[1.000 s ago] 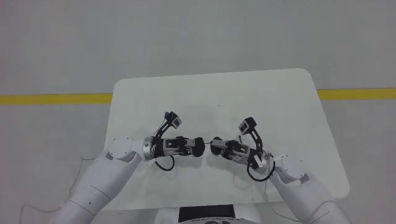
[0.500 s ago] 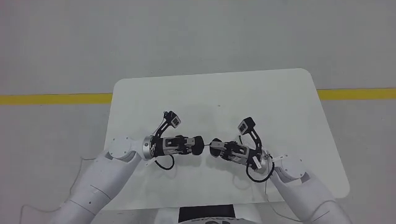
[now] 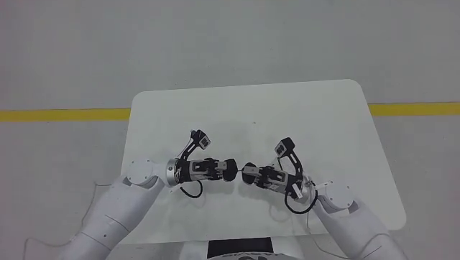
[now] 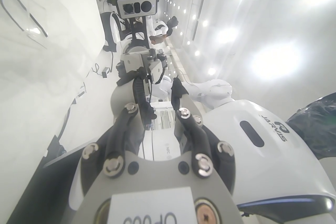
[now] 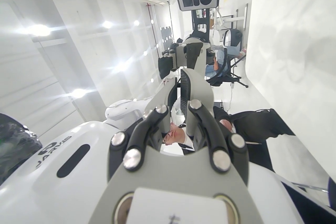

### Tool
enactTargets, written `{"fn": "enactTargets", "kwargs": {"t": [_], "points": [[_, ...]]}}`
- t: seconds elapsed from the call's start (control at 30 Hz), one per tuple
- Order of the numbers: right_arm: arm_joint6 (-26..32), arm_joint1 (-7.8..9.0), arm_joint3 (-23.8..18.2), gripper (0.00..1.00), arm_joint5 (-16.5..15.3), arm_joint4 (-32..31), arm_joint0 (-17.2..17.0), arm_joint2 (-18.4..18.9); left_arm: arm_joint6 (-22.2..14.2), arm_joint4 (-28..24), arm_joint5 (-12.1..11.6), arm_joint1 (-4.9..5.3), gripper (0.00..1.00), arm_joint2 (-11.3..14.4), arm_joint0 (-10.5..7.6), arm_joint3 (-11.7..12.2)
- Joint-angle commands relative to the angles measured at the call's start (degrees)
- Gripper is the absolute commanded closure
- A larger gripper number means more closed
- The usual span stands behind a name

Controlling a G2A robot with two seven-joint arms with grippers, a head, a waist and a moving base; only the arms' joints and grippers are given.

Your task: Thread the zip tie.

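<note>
Well above the front middle of the white table, my two grippers face each other tip to tip. The left gripper and the right gripper stand a small gap apart. A thin black zip tie spans that gap. In the right wrist view my right gripper is shut, a ribbed black pad on its finger. In the left wrist view my left gripper has a ribbed black pad on one finger. Its jaws stand a little wider than the right's.
The table's rounded front edge lies just behind both wrists. Bare tabletop stretches to the back and to both sides. A yellow floor line runs past the table on each side.
My right gripper has crept a little left and toward the table's front, narrowing the gap to the left gripper. The left arm has hardly moved.
</note>
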Motion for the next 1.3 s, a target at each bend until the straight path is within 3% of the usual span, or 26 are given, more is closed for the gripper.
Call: {"fn": "enactTargets", "kwargs": {"t": [0.0, 0.7, 1.27], "points": [[0.0, 0.0, 0.0, 1.0, 0.0, 0.0, 0.0, -0.1, 0.0, 0.0, 0.0, 0.01, 0.78, 0.0, 0.07, -0.1], [0.0, 0.05, 0.0, 1.0, 0.2, -0.1, 0.2, -0.8, 0.1, 0.3, 0.0, 0.03, 0.8, 0.1, 0.13, -0.1], [-3.3, 0.1, -0.2, 1.0, -2.2, 0.2, -0.7, 0.2, 0.2, 0.1, 0.0, -0.01, 0.82, 0.8, -0.27, 0.4]]}}
